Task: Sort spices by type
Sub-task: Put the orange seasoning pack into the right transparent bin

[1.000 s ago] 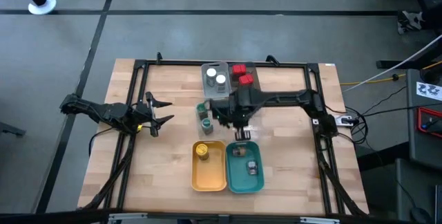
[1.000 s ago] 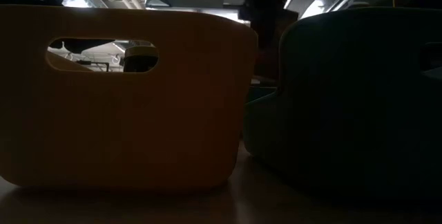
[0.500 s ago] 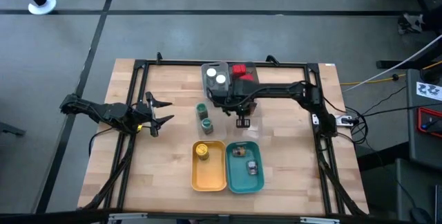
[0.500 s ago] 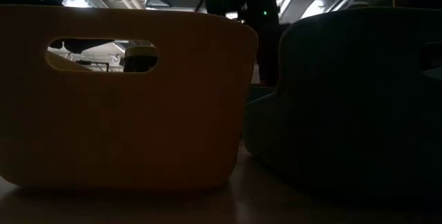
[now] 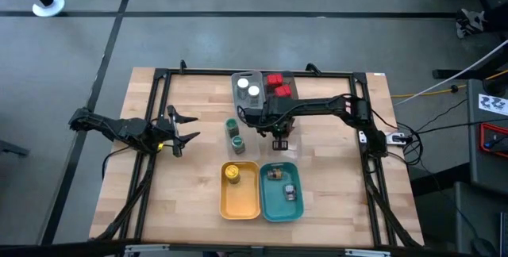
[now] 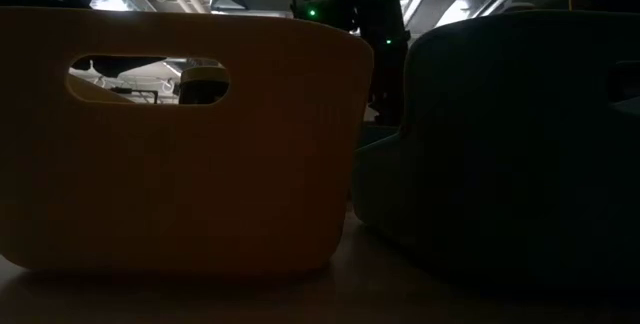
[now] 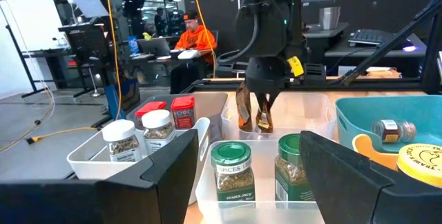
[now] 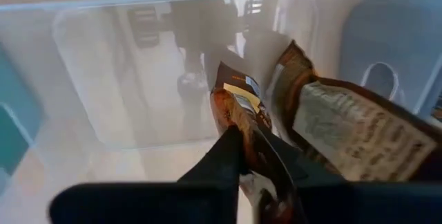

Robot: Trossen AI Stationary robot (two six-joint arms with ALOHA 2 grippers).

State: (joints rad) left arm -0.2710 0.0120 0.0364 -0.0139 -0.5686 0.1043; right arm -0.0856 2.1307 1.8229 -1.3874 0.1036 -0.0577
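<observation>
Overhead, the right gripper (image 5: pixel 279 140) hangs over the clear tray (image 5: pixel 292 136) near table centre; what it holds is too small to tell. At twelve o'clock from it, two white-lidded jars (image 5: pixel 248 88) sit in the grey tray (image 5: pixel 240 85), with two red tins (image 5: pixel 278 86) just beside, toward three o'clock. Two green-lidded jars (image 5: pixel 234 134) stand at nine o'clock from the gripper. At six o'clock, a yellow tin (image 5: pixel 232 173) lies in the yellow tray (image 5: pixel 240 202) and small jars (image 5: pixel 286 189) in the teal tray (image 5: pixel 279 212). The left gripper (image 5: pixel 181 132) waits at the table's nine o'clock edge, jaws spread, empty.

Low view: yellow and teal tray walls block almost everything.

Left wrist view: the right gripper (image 7: pixel 262 110) pinches one brown packet (image 7: pixel 253 111) by its upper end; another stands beside it in the clear tray. The held one hangs long axis near vertical, lower end just above the clear tray floor, the two splaying slightly apart.

Right wrist view: the fingers (image 8: pixel 222 156) are pressed together on one packet's top; it points down into the clear tray.

Judgement: sorting is well advanced. White, red, yellow and small jars appear grouped. The held packet awaits release, and the green-lidded jars seem already placed.
</observation>
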